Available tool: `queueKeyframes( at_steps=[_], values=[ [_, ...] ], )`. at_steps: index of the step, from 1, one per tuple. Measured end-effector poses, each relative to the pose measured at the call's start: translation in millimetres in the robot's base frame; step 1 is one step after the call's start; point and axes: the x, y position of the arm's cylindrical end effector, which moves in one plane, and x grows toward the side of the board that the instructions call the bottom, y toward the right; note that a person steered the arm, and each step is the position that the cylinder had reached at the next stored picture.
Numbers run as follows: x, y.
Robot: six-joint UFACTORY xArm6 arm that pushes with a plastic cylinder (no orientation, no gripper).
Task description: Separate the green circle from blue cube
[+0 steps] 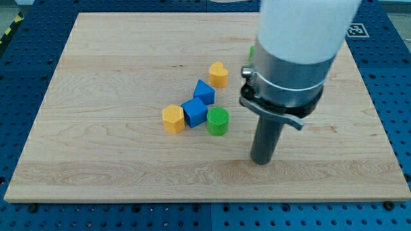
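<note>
The green circle (218, 121) stands near the board's middle and touches the right side of a blue cube (194, 112). A second blue block (204, 92) sits just above that cube, toward the view's top right. My tip (261, 160) rests on the board to the right of and below the green circle, about a block's width apart from it. The rod is upright under the arm's grey and white body (292, 58).
A yellow hexagon block (173, 119) touches the blue cube's left side. A yellow heart-shaped block (218, 74) lies above the blue blocks. A green block (252, 51) is mostly hidden behind the arm. The wooden board (96, 160) lies on a blue perforated table.
</note>
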Motion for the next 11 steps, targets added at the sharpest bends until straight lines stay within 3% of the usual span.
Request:
queueKeyframes(
  at_steps=[2, 4, 8, 11],
  values=[
    [-74, 0],
    [-88, -24],
    [-37, -48],
    [-76, -84]
  ],
)
